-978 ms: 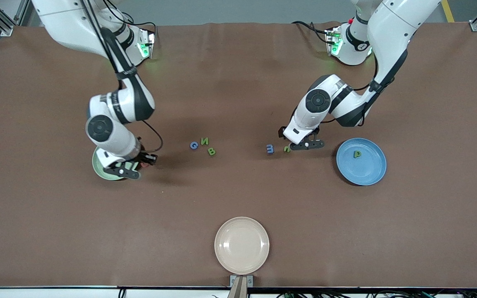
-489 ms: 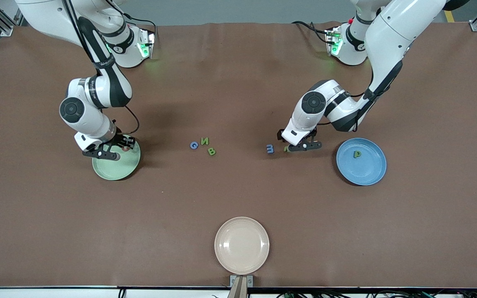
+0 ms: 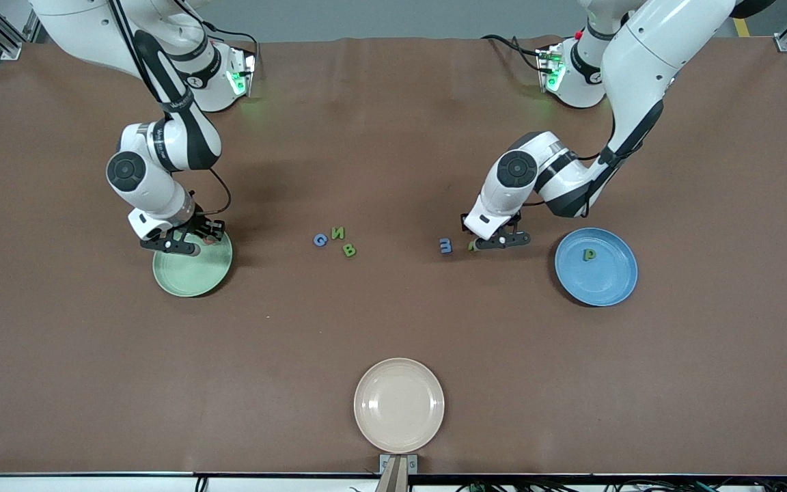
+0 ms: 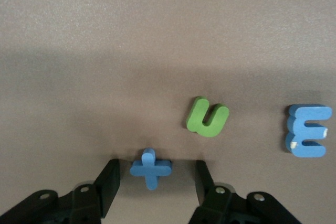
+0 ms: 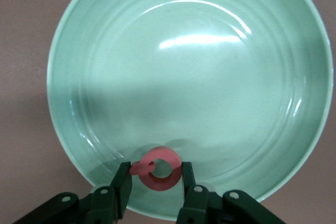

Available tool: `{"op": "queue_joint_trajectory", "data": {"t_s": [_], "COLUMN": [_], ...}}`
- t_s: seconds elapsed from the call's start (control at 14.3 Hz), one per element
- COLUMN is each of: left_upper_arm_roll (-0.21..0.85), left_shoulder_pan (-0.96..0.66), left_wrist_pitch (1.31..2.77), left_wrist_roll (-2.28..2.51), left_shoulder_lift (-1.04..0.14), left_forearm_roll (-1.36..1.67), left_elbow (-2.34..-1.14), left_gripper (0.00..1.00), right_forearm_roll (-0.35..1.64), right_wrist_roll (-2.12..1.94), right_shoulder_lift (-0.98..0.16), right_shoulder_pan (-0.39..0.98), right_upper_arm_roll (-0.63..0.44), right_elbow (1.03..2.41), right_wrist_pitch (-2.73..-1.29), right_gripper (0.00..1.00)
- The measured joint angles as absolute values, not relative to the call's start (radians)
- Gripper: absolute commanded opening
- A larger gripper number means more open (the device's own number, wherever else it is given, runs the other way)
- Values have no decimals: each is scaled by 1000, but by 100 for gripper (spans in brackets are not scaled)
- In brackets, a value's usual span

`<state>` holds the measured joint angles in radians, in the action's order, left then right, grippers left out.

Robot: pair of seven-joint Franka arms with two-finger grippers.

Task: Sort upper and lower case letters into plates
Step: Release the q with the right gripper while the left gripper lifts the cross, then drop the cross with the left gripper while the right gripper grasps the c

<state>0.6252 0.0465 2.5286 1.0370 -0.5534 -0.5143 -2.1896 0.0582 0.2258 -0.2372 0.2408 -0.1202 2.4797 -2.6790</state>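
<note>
Green plate (image 5: 252, 77): right gripper (image 5: 152, 182) holds pink letter (image 5: 157, 168) over it.

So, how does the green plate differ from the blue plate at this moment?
The green plate is pale green; the blue plate is medium blue. The green plate holds no letter, and the right gripper holds a pink letter over it; the blue plate holds a green letter, with no gripper over it. Both are round, shallow and alike in size.
</note>
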Motion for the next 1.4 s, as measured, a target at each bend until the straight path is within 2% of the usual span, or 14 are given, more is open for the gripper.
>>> {"op": "queue_joint_trajectory", "data": {"t_s": [0.14, 0.21, 0.28, 0.35, 0.42, 0.77, 1.12, 1.4], "left_upper_arm_roll": [627, 627, 627, 627, 627, 629, 623, 624], "left_shoulder_pan": [47, 47, 47, 49, 49, 51, 78, 184], "left_wrist_pitch": [2529, 2529, 2529, 2529, 2529, 2528, 2517, 2479], "left_wrist_roll": [1047, 1048, 1048, 1048, 1048, 1050, 1061, 967], "left_shoulder_lift": [-552, -552, -551, -550, -550, -544, -535, -470], "left_forearm_roll": [-535, -536, -537, -539, -539, -540, -553, -563], "left_elbow": [-2189, -2189, -2188, -2188, -2189, -2189, -2184, -2172], "left_gripper": [42, 38, 35, 31, 30, 13, 12, 10], "right_forearm_roll": [58, 58, 58, 58, 58, 59, 65, 86], "right_wrist_roll": [226, 225, 225, 225, 225, 225, 340, 624], "right_shoulder_lift": [-239, -241, -244, -247, -249, -248, -246, -261], "right_shoulder_pan": [225, 218, 213, 211, 210, 209, 238, 408], "right_upper_arm_roll": [-120, -120, -120, -120, -120, -117, -95, -83], "right_elbow": [2480, 2480, 2480, 2480, 2480, 2431, 2255, 2241], "right_wrist_pitch": [-2679, -2679, -2679, -2679, -2681, -2672, -2429, -2477], "right_gripper": [6, 12, 29, 75, 100, 100, 100, 100]}}
